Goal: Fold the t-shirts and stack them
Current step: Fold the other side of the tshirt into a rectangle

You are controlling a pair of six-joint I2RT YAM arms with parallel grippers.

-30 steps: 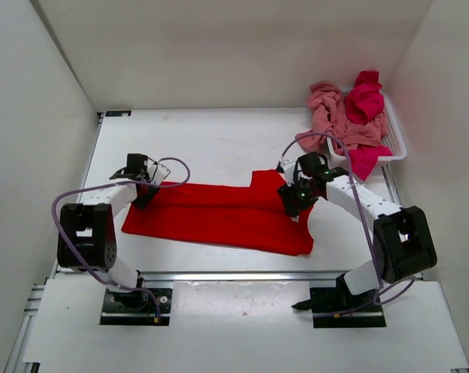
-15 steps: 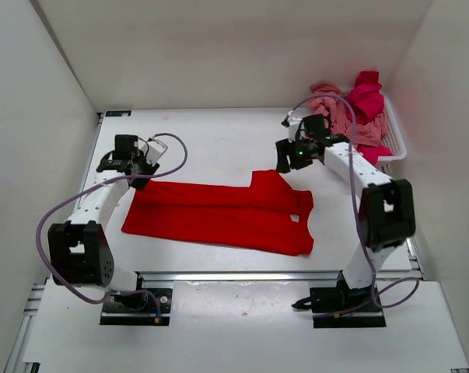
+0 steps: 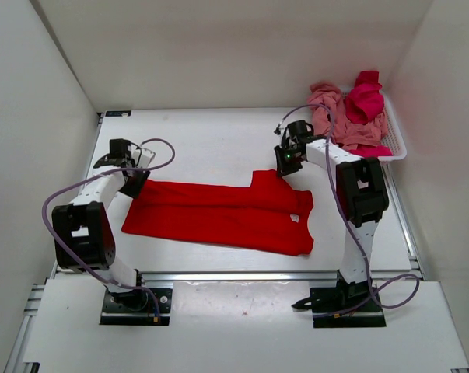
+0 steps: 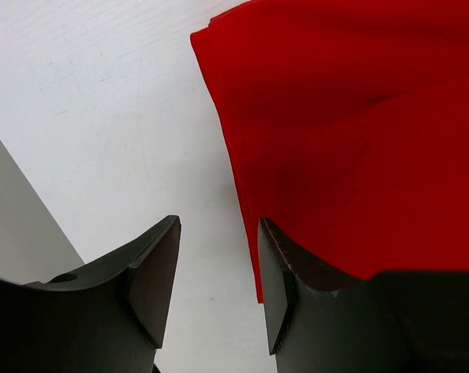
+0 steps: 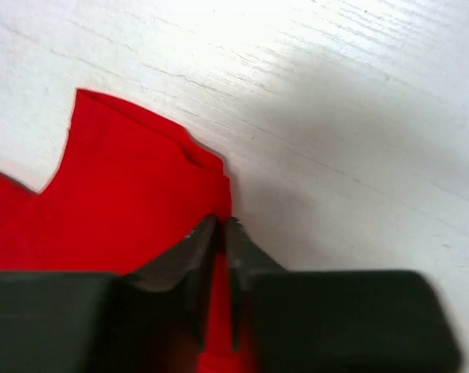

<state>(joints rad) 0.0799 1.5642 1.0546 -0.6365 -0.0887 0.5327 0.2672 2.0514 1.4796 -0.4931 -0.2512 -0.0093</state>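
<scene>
A bright red t-shirt [image 3: 218,214] lies flat in a long folded band across the table, one sleeve sticking up at the back. My right gripper [image 3: 285,165] sits at that sleeve's far corner, and in the right wrist view it [image 5: 221,225] is shut on the red t-shirt's [image 5: 133,210] edge. My left gripper [image 3: 136,180] hangs open at the shirt's left end. In the left wrist view it [image 4: 218,287] has one finger over the red cloth [image 4: 358,140] and the other over bare table. A salmon pink t-shirt [image 3: 335,116] and a magenta t-shirt [image 3: 366,97] are heaped in the basket.
A white mesh basket [image 3: 397,145] stands at the back right corner, next to the right arm's elbow. White walls close the table on the left, back and right. Purple cables loop off both arms.
My right gripper swung from the shirt's right side to the back, came down on the sleeve corner and shut on it. My left gripper shifted slightly at the shirt's left end and stays open.
</scene>
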